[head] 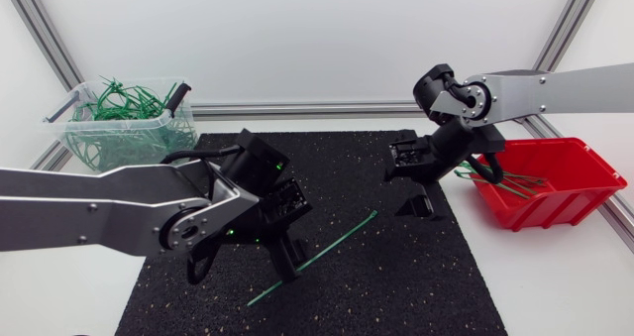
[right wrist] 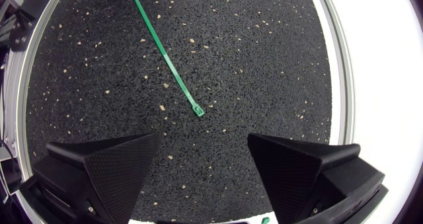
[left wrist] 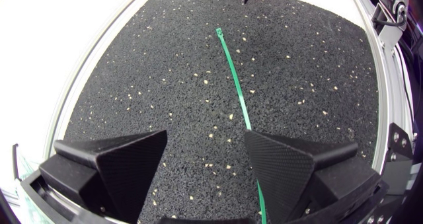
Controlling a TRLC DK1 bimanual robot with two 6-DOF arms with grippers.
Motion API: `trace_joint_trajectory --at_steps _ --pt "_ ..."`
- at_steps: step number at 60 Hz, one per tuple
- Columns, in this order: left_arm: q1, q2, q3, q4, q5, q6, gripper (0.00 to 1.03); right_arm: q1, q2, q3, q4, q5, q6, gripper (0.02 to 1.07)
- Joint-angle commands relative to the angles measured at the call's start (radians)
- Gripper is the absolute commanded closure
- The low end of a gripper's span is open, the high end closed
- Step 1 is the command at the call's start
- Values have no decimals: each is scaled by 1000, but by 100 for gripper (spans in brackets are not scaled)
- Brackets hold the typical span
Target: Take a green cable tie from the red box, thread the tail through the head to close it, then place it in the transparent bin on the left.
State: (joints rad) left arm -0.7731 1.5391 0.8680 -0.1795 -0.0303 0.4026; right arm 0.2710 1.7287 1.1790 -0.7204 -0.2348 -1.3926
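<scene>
1. The transparent bin [head: 74, 128] sits at the far left of the table [head: 555, 277] and holds looped green ties.
2. The left gripper [left wrist: 205, 164] is released, low over the black mat [head: 396, 277]. The strap runs between its fingers, close against one of them. I would centre it before pinching, so it does not skid aside.
3. The green cable tie [head: 319, 256] lies flat, straight and unclosed on the mat, its head towards the right arm.
4. The right gripper [right wrist: 205, 164] is released and empty, with the tie's head just ahead of it. Best to grip behind the head, leaving the slot free.
5. The red box [head: 584, 158] holds spare ties.
</scene>
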Motion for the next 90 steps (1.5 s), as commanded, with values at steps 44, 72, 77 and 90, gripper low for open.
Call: trace_joint_trajectory --at_steps 44,72,77,90 --pt "84 -65 -52 -28 86 54 17 85 285 206 -109 65 -108 63" --pt "84 -71 -54 -31 102 61 17 88 345 242 -137 74 -125 83" --pt "84 -70 -54 -29 104 61 17 89 350 248 -151 74 -126 87" --pt "84 -68 -57 -18 104 68 16 77 351 307 -267 69 -112 101"
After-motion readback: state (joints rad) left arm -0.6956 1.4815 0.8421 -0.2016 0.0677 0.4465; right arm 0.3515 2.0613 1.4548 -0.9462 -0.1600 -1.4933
